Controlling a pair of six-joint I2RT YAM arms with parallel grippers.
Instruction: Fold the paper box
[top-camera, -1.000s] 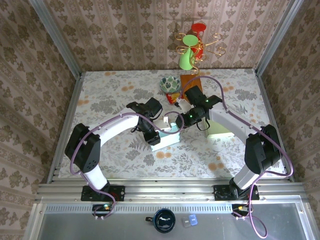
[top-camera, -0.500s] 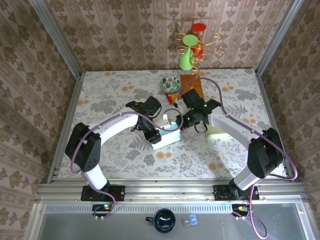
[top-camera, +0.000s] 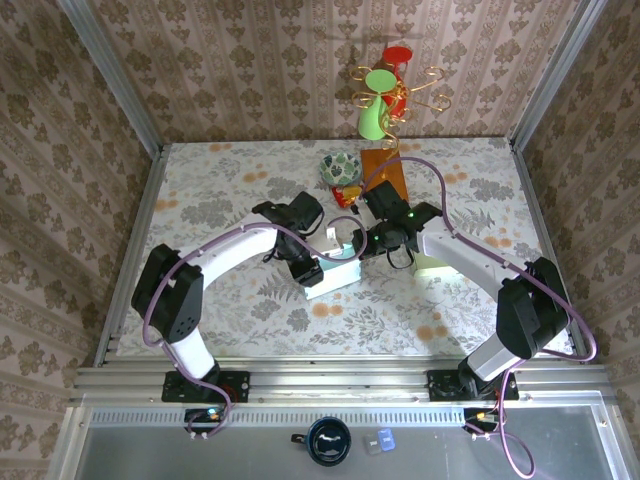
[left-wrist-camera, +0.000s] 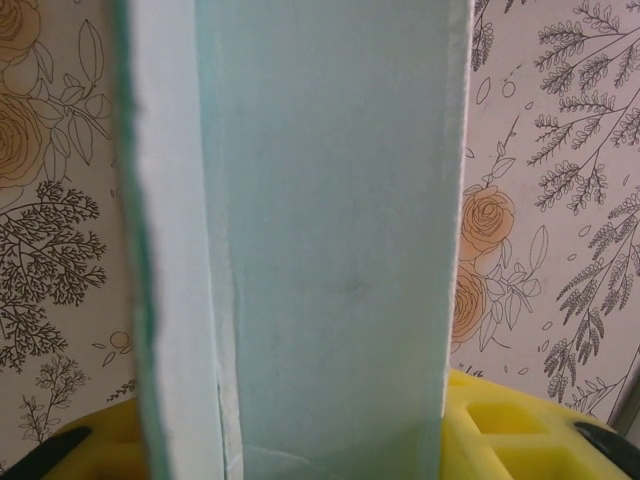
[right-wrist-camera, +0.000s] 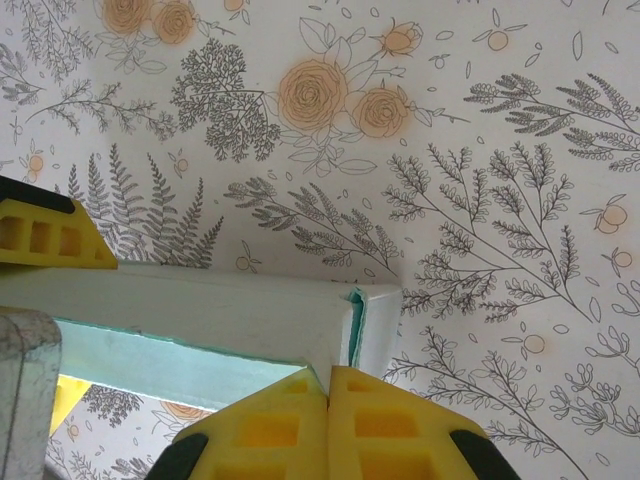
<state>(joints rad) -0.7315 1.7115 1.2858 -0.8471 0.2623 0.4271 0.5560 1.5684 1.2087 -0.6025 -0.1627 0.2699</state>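
The paper box (top-camera: 337, 270), pale teal with white edges, lies at the table's middle between both arms. My left gripper (top-camera: 306, 268) is at its left end. In the left wrist view a box panel (left-wrist-camera: 330, 240) stands upright between the yellow pads (left-wrist-camera: 520, 430), with my left gripper (left-wrist-camera: 320, 445) still part open around it. My right gripper (top-camera: 358, 247) is at the box's far right corner. In the right wrist view its yellow fingers (right-wrist-camera: 395, 420) are pressed together on the tip of a white wall (right-wrist-camera: 220, 320), with my right gripper (right-wrist-camera: 328, 372) shut there beside the folded corner.
A patterned bowl (top-camera: 340, 168), a brown board (top-camera: 384, 170) and a small red and yellow item (top-camera: 347, 196) sit behind the box. A pale green sheet (top-camera: 436, 262) lies under the right arm. A green vase (top-camera: 373, 118) stands at the back edge.
My right gripper has closed on the box wall and its arm has shifted slightly right. The left arm and its gripper have held still.
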